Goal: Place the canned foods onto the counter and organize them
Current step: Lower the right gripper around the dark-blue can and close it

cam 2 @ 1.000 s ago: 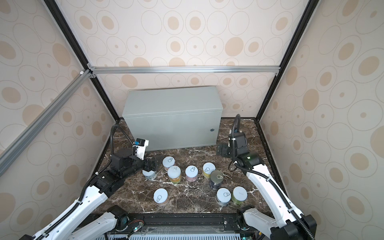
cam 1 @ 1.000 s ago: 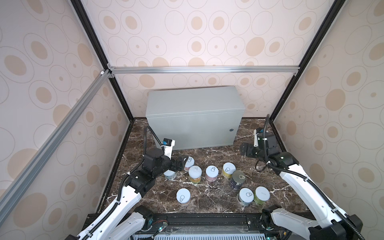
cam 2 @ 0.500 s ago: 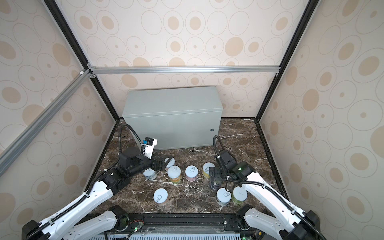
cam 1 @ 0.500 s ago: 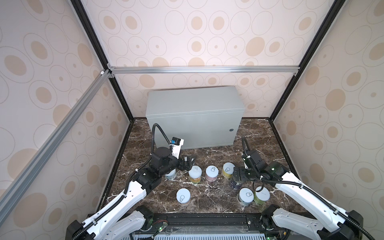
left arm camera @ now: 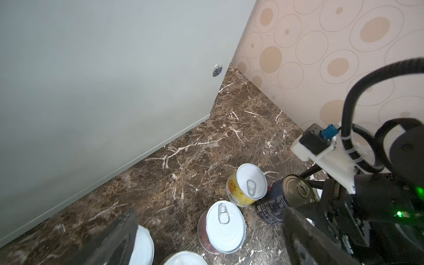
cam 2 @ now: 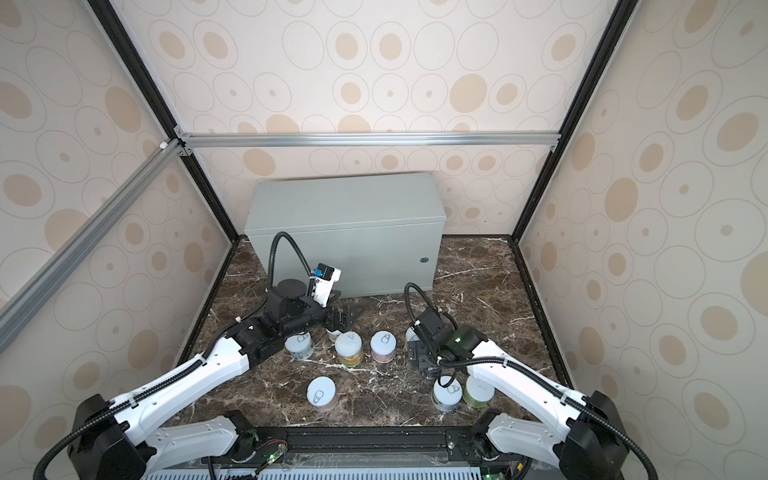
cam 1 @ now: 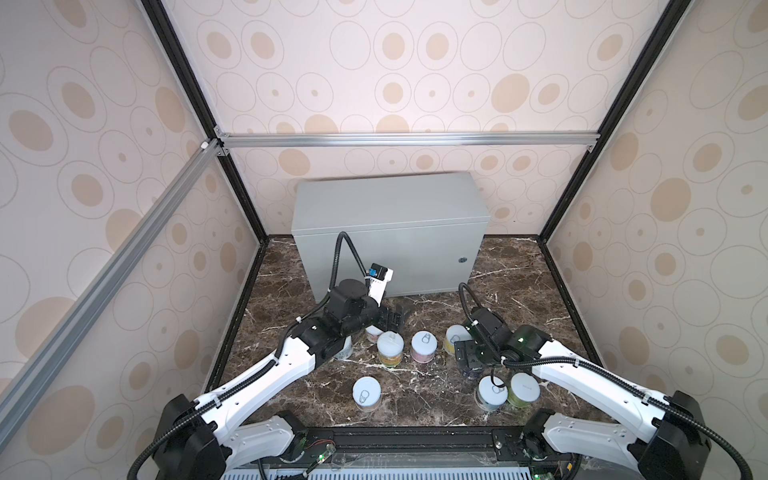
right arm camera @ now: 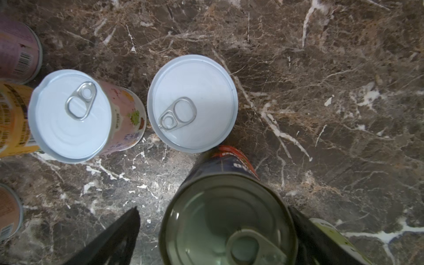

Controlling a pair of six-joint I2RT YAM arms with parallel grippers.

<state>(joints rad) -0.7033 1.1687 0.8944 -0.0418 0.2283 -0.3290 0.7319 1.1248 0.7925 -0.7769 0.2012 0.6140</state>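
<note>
The right hand (right arm camera: pixel 213 207) is spread wide. Its dark fingers (right arm camera: pixel 110 238) stand on either side of the tall dark-blue can (right arm camera: pixel 227 224), and a gap shows between one finger and the can's wall, so it pinches nothing. Just past that can, the yellow can (left arm camera: pixel 247 185) and the pink can (right arm camera: pixel 71 114) stand upright side by side, pull-tab lids up.

The left hand (left arm camera: pixel 210 212) is also spread and empty. In a top view it hovers (cam 1: pixel 395 320) over the left end of the same row, above an orange can (cam 1: pixel 390 349) and a partly hidden can (cam 1: pixel 374 332). A white-labelled can (cam 1: pixel 345 353) stands half under the left arm.

Nearer the robot's base, a green can (cam 1: pixel 524 390) and a pale-lidded can (cam 1: pixel 491 392) stand together beside the right arm. A lone can (cam 1: pixel 367 395) stands apart near the middle.

All the cans are upright on the marble floor (cam 1: pixel 424 395), in front of the grey desk (cam 1: pixel 390 203). The desk is a metal box against the back wall, with a small round lock (cam 1: pixel 462 260) on its front.
</note>
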